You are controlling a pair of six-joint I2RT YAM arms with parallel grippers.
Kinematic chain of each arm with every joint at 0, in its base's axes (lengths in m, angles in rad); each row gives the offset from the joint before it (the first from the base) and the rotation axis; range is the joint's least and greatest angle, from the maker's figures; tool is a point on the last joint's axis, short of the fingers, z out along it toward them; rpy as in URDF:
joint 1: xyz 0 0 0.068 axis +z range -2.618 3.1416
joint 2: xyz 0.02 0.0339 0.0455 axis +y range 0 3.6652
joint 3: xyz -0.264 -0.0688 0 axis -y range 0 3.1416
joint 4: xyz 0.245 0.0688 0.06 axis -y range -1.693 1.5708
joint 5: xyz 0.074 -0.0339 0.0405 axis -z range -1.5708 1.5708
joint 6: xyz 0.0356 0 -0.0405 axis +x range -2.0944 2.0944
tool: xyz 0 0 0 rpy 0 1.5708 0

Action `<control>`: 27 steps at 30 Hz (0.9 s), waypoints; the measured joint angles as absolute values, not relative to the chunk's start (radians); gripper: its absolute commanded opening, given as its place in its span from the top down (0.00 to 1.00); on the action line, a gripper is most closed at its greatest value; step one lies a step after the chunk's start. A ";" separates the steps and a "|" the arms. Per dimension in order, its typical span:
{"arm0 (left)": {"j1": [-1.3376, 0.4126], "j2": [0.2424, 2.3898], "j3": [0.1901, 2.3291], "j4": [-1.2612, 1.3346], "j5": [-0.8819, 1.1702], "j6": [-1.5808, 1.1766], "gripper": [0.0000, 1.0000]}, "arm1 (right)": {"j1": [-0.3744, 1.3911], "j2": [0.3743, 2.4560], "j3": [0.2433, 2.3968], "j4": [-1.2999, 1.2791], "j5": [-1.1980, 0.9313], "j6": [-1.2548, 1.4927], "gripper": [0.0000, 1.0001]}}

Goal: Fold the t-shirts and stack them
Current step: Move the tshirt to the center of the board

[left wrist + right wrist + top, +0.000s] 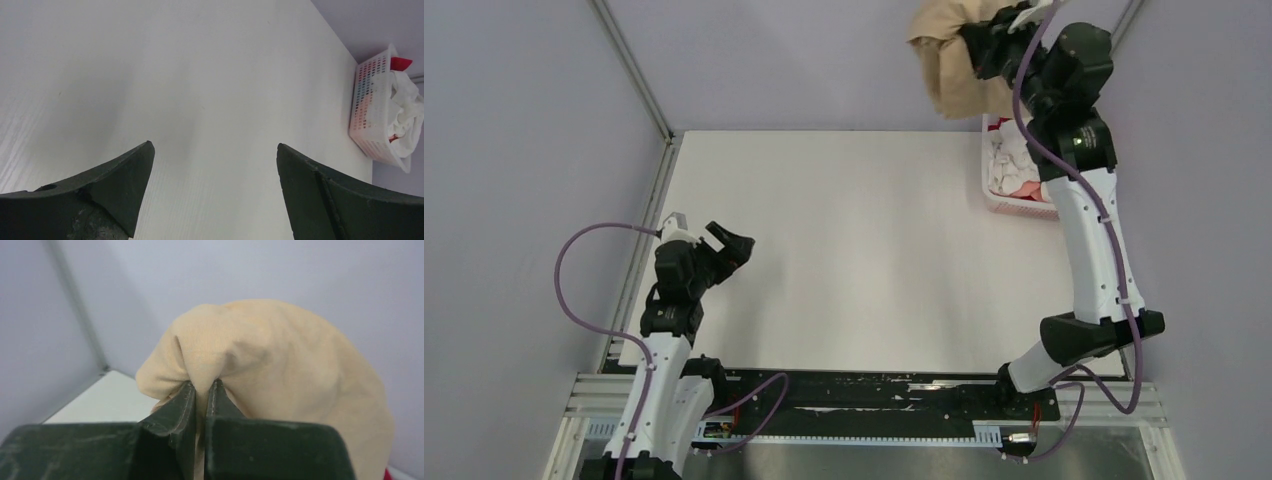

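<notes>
My right gripper [976,42] is shut on a bunched fold of the tan-beige t-shirt [949,62] and holds it high in the air at the far right, above and just left of the basket. In the right wrist view the cloth [280,355] balloons over the pinched jaws of that gripper [202,385]. White t-shirts [1009,160] and a coral-pink one [1031,190] lie in the basket; a red one [401,63] pokes out at its far end. My left gripper [729,243] is open and empty, low over the table's left side.
The white lattice basket [1016,207] stands at the table's far right edge and shows in the left wrist view [370,100]. The white table [844,250] has metal frame posts at its back corners and grey walls around.
</notes>
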State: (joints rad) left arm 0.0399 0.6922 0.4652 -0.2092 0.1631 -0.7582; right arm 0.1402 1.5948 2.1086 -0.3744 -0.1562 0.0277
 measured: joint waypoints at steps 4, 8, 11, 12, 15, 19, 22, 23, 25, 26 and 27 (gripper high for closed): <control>0.040 0.596 0.474 -0.284 0.142 -0.759 0.00 | 0.352 1.549 2.098 -0.360 -0.258 -0.010 1.00; 0.040 0.493 0.504 -0.388 0.106 -0.764 0.00 | 0.440 1.517 2.015 -0.353 -0.318 -0.042 1.00; 0.040 0.422 0.542 -0.479 0.071 -0.769 0.00 | 0.486 1.486 1.875 -0.349 -0.342 -0.083 1.00; 0.040 0.403 0.554 -0.507 0.056 -0.772 0.00 | 0.496 1.477 1.822 -0.345 -0.347 -0.093 1.00; 0.040 0.347 0.588 -0.587 0.009 -0.781 0.00 | 0.509 1.455 1.639 -0.340 -0.352 -0.109 1.00; 0.040 0.305 0.605 -0.674 -0.044 -0.789 0.00 | 0.509 1.436 1.369 -0.307 -0.340 -0.110 0.85; 0.040 0.304 0.598 -0.709 -0.049 -0.792 0.00 | 0.510 1.441 1.116 -0.288 -0.238 -0.070 0.49; 0.040 0.307 0.590 -0.711 -0.035 -0.792 0.00 | 0.510 1.444 1.092 -0.294 -0.223 -0.061 0.35; 0.040 0.324 0.567 -0.702 0.006 -0.791 0.00 | 0.509 1.465 1.004 -0.297 -0.125 0.001 0.07; 0.040 0.339 0.550 -0.689 0.038 -0.791 0.00 | 0.509 1.475 0.975 -0.303 -0.073 0.027 0.01; 0.040 0.360 0.530 -0.668 0.078 -0.792 0.00 | 0.509 1.484 0.958 -0.319 -0.025 0.057 0.00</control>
State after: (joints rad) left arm 0.0402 0.3595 0.5297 -0.6678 0.0784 -0.7918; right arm 0.5091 1.4837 0.9585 -0.3195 -0.0254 0.0570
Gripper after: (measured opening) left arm 1.000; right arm 0.861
